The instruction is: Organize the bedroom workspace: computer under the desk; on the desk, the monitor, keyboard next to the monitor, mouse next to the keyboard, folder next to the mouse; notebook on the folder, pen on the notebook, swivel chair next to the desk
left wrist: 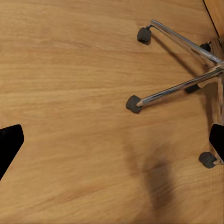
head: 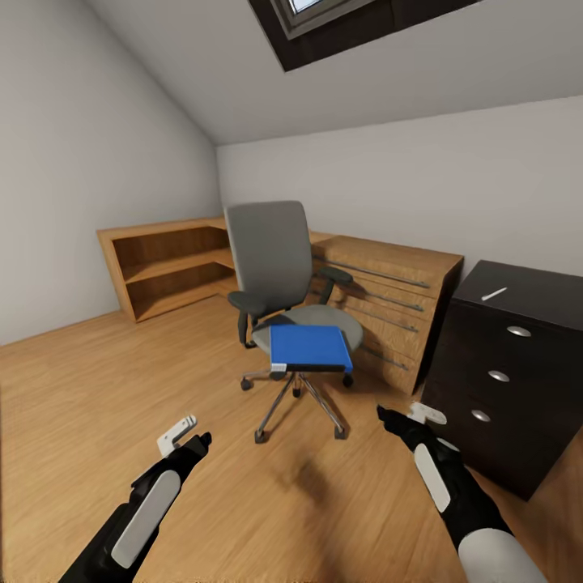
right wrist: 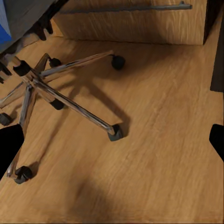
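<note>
The grey swivel chair (head: 271, 267) stands mid-room on its chrome star base (head: 295, 401), facing me. The bright-blue folder (head: 310, 346) lies flat on the front of its seat. A slim white pen (head: 494, 294) rests on top of the black drawer unit (head: 502, 380) at the right. My left gripper (head: 194, 441) hovers low over the floor, short of the chair's left side, open and empty. My right gripper (head: 389, 417) is open and empty too, just right of the chair base. The wrist views look down on the chrome legs (left wrist: 186, 88) (right wrist: 70, 102) and a blue folder corner (right wrist: 3, 23).
Low oak shelving (head: 162, 267) runs along the back left wall. An oak drawer chest (head: 389, 300) stands behind the chair, tight against the black unit. Light wood floor (head: 97, 389) spreads to the left and in front. Sloped grey walls close in above.
</note>
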{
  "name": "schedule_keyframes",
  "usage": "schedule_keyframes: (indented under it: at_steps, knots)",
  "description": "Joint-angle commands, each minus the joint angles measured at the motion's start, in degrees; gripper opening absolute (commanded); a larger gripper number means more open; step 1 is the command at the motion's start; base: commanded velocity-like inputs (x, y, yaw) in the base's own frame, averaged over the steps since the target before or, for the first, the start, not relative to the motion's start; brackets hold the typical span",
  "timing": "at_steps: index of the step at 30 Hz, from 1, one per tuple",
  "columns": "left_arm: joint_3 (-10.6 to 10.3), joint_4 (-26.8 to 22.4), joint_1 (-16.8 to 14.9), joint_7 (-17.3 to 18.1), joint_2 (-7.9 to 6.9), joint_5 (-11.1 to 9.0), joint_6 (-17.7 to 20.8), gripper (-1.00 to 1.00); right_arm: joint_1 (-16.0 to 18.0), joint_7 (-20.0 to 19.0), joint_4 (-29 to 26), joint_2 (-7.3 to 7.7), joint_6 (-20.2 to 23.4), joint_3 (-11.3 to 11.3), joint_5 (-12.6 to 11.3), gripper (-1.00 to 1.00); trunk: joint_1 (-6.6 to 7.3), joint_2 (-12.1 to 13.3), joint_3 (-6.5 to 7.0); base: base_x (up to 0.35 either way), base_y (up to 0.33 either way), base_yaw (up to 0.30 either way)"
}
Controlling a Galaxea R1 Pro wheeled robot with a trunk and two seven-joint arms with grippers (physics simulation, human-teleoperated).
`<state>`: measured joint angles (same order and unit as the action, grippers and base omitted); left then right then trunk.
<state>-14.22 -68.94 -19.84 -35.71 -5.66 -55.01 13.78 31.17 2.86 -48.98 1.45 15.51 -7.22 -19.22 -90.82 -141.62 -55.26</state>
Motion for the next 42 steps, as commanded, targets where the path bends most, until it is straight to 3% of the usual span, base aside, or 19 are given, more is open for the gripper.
schedule_keyframes:
  at_steps: [1,7,8,14,16,17,20,24,25,26,36,38,39,42]
  knots:
    - [-0.16,-0.09,-0.04,-0.41,-0.06,-0.21,0.10,1.00,0.40,-0.68,2.33,0.92,0.28,0.03,-2.91,1.00,-0.21,-0.44,-0.24,0.000,0.000,0.000]
    - [-0.33,-0.10,-0.03,-0.41,0.07,-0.16,0.11,1.00,3.14,-3.18,9.65,4.01,0.63,0.02,-10.60,1.00,-0.93,-1.66,-1.45,0.000,0.000,0.000]
    - [-0.63,-0.12,-0.02,-0.41,0.18,-0.14,0.13,1.00,3.89,-4.19,11.08,4.89,0.82,0.02,-13.48,1.00,-0.96,-1.67,-1.67,0.000,0.000,0.000]
    - [-2.66,-0.09,-0.02,-0.41,0.28,-0.36,0.22,1.00,4.87,-8.18,12.94,7.35,3.68,0.03,-22.39,1.00,-1.11,-1.75,-3.00,0.000,0.000,0.000]
    - [-3.03,-0.07,-0.02,-0.41,0.29,-0.42,0.24,1.00,5.00,-10.36,13.13,8.00,5.00,0.09,-25.31,1.00,-1.17,-1.78,-3.44,0.000,0.000,0.000]
    - [-3.24,-0.09,-0.02,-0.41,0.26,-0.40,0.26,1.00,5.08,-12.94,13.26,8.44,6.01,0.12,-27.94,1.00,-1.19,-1.79,-3.66,0.000,0.000,0.000]
    - [-3.52,-0.13,-0.02,-0.41,0.15,-0.46,0.28,1.00,5.17,-18.44,13.48,9.22,7.90,0.11,-33.15,1.00,-1.27,-1.83,-4.33,0.000,0.000,0.000]
    - [-3.59,0.27,-0.02,-0.41,-0.03,-0.67,0.29,1.00,5.21,-19.99,13.55,9.49,9.27,0.05,-36.37,1.00,-1.37,-1.89,-5.22,0.000,0.000,0.000]
    - [-3.60,0.84,0.01,-0.39,-0.07,-0.74,0.30,1.00,5.21,-20.33,13.49,9.57,9.59,0.03,-37.86,1.00,-1.40,-1.90,-5.44,0.000,0.000,0.000]
    - [-3.67,4.35,0.00,-0.23,0.00,-0.71,0.29,1.00,5.19,-20.95,13.38,9.66,10.08,0.10,-41.03,1.00,-1.42,-1.91,-5.66,0.000,0.000,0.000]
    - [-4.02,7.56,-0.01,0.10,0.04,-0.04,0.17,1.00,5.13,-23.06,18.87,8.40,10.08,-0.47,-43.01,1.00,-1.68,-2.05,-7.87,0.000,0.000,0.000]
    - [-4.00,7.42,0.00,0.11,-0.02,-0.02,0.10,1.00,5.13,-25.19,19.08,8.34,10.07,-0.43,-42.98,1.00,-1.73,-2.07,-8.32,0.000,0.000,0.000]
    - [-3.98,7.26,-0.01,0.12,-0.05,-0.02,0.05,1.00,5.13,-28.91,19.18,8.32,10.07,-0.29,-42.78,1.00,-1.76,-2.09,-8.54,0.000,0.000,0.000]
    - [-3.99,7.18,0.01,0.10,-0.05,-0.01,-0.03,1.00,5.13,-32.14,18.99,8.35,10.07,-0.22,-42.66,1.00,-1.84,-2.13,-9.20,0.000,0.000,0.000]
